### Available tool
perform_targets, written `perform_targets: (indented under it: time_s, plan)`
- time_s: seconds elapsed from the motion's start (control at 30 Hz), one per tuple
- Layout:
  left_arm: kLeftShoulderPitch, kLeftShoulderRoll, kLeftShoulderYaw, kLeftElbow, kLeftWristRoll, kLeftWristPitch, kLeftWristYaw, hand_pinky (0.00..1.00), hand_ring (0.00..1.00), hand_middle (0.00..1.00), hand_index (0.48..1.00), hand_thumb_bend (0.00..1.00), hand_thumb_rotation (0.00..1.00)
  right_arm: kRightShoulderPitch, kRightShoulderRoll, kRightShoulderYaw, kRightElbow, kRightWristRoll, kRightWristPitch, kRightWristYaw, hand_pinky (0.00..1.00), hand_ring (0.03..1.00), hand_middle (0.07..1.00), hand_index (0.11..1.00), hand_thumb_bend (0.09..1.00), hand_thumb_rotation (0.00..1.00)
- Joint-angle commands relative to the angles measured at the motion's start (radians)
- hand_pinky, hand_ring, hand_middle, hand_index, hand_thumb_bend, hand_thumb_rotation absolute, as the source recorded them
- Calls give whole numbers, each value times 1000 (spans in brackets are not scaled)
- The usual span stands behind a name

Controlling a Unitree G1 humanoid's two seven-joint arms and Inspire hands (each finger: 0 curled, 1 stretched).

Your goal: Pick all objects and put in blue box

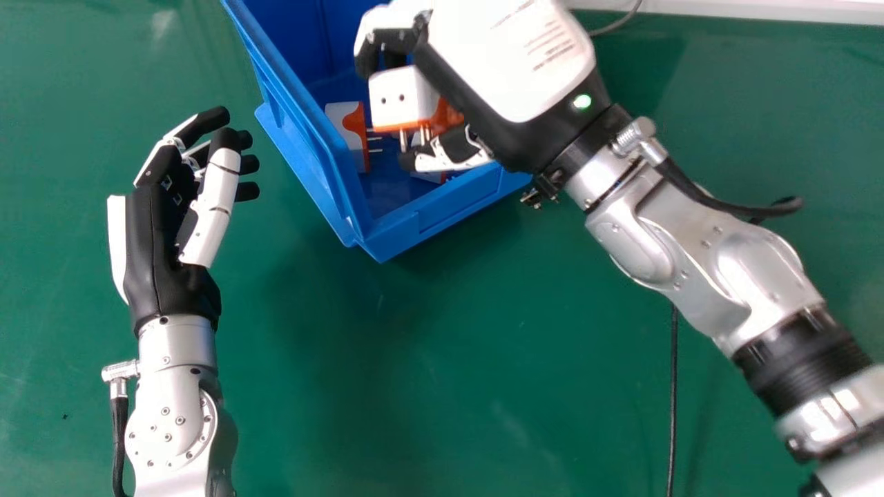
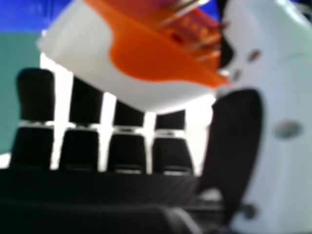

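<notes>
In the head view, the right hand is held over the blue box, which is set on the green table. Its fingers are curled, and a white and orange plug is gripped between them and the thumb, its pins pointed downward. Inside the box, a second plug is laid beside the side wall, and part of a third can be made out below the thumb. The left hand is held apart from the box, on its left, with the fingers loosely bent and nothing gripped.

In the right hand view, the gripped plug is seen close up, its orange part and metal pins exposed, between the fingers and the thumb. Beyond it, parts of the box and the table are seen.
</notes>
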Motion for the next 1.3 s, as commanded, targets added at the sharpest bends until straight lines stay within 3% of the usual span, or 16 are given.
perform_targets:
  time_s: [0.0, 0.17, 0.37, 0.5, 0.67, 0.8, 0.93, 1.27]
  plan:
    - [4, 0, -1, -24, 0, -9, -2, 590, 649, 688, 723, 512, 543, -87, 9, 30, 94, -22, -6, -85, 304, 424, 518, 517, 495, 0]
    - [6, -3, 1, -22, -7, -12, -2, 591, 651, 691, 726, 513, 546, -171, 32, 108, 305, -57, -27, -229, 301, 425, 525, 515, 494, 0]
    - [6, 0, 1, -13, -2, -14, -1, 593, 652, 692, 726, 510, 545, -243, 51, 188, 460, -83, -19, -303, 301, 425, 515, 519, 494, 0]
    - [7, -4, 2, -18, -15, -10, -11, 595, 653, 692, 728, 514, 547, -266, 58, 223, 494, -82, -10, -319, 298, 426, 515, 520, 494, 0]
    - [7, 0, -1, -17, -5, -13, -2, 595, 653, 692, 727, 520, 549, -284, 72, 262, 528, -88, 16, -362, 295, 425, 512, 521, 495, 0]
    - [6, -2, 1, -19, -16, -7, -8, 594, 651, 691, 726, 525, 550, -298, 81, 275, 556, -75, 24, -350, 294, 427, 511, 525, 495, 0]
    - [5, 0, 0, -12, -13, -13, -5, 594, 651, 691, 726, 525, 550, -307, 85, 286, 578, -74, 37, -343, 294, 427, 511, 525, 495, 0]
    - [2, -2, 1, -4, -22, -21, -9, 596, 651, 691, 727, 528, 550, -313, 96, 306, 593, -66, 55, -343, 294, 433, 514, 529, 495, 0]
